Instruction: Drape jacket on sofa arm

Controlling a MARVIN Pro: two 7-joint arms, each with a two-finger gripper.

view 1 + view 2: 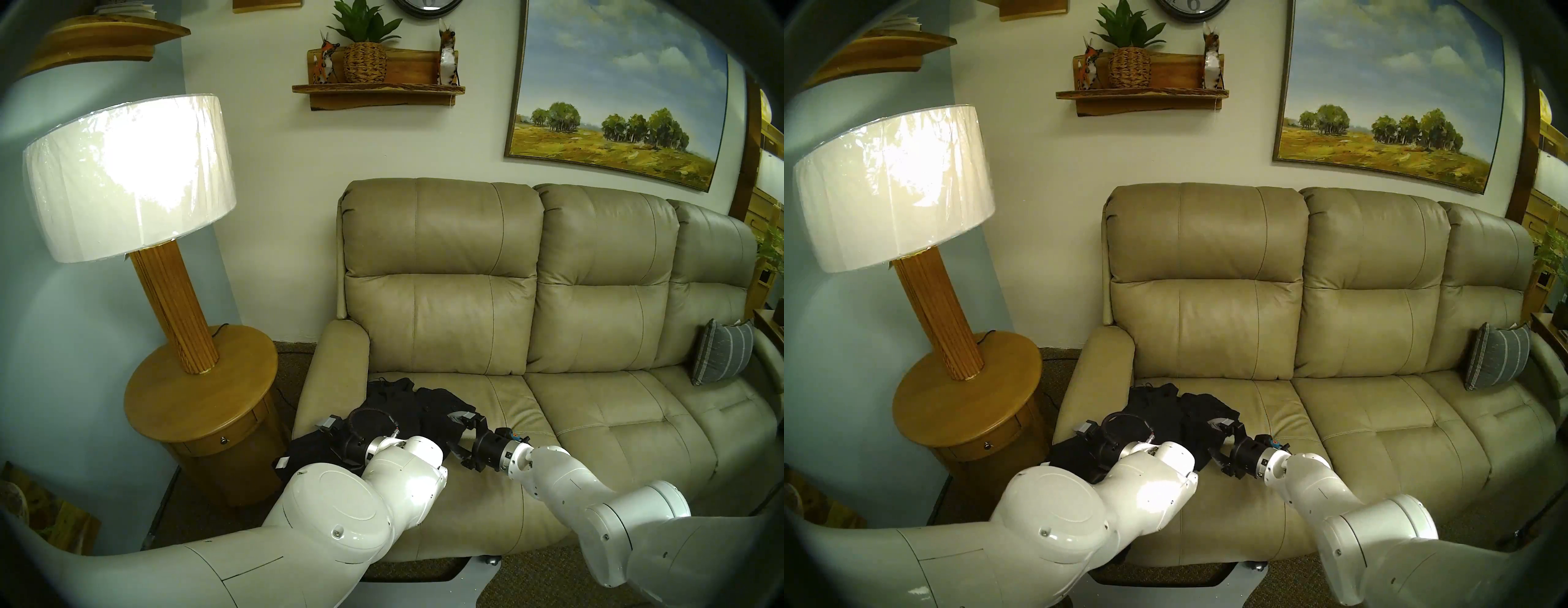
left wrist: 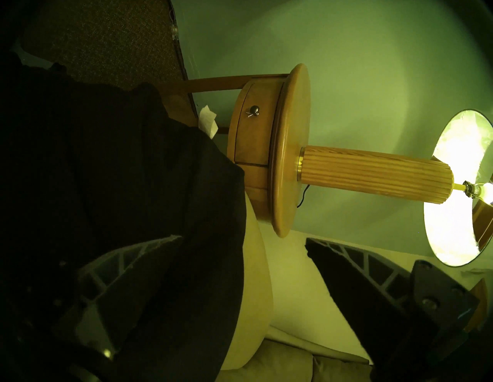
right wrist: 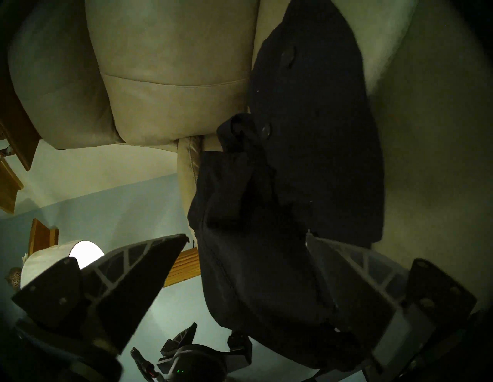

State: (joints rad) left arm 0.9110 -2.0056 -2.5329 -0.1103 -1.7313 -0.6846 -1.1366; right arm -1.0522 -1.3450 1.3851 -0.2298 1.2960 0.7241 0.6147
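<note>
The black jacket [image 1: 394,403] [image 1: 1166,403] lies crumpled on the left seat cushion. Its near end reaches onto the front of the beige sofa arm [image 1: 339,365] [image 1: 1098,373], and a small white tag [image 1: 282,460] shows there. My left gripper [image 1: 335,437] [image 2: 244,238] is low over that near end, jaws wide open. One finger is over the jacket [image 2: 106,160] and the other is past the sofa arm [image 2: 256,266]. My right gripper [image 1: 456,433] [image 3: 247,235] is open at the jacket's right edge, with a fold of the jacket [image 3: 306,133] between its fingers.
A round wooden side table [image 1: 199,403] with a tall lit lamp [image 1: 127,178] stands close to the left of the sofa arm. A grey striped pillow [image 1: 721,356] leans at the sofa's far right end. The high backrest [image 1: 437,276] rises behind the seat.
</note>
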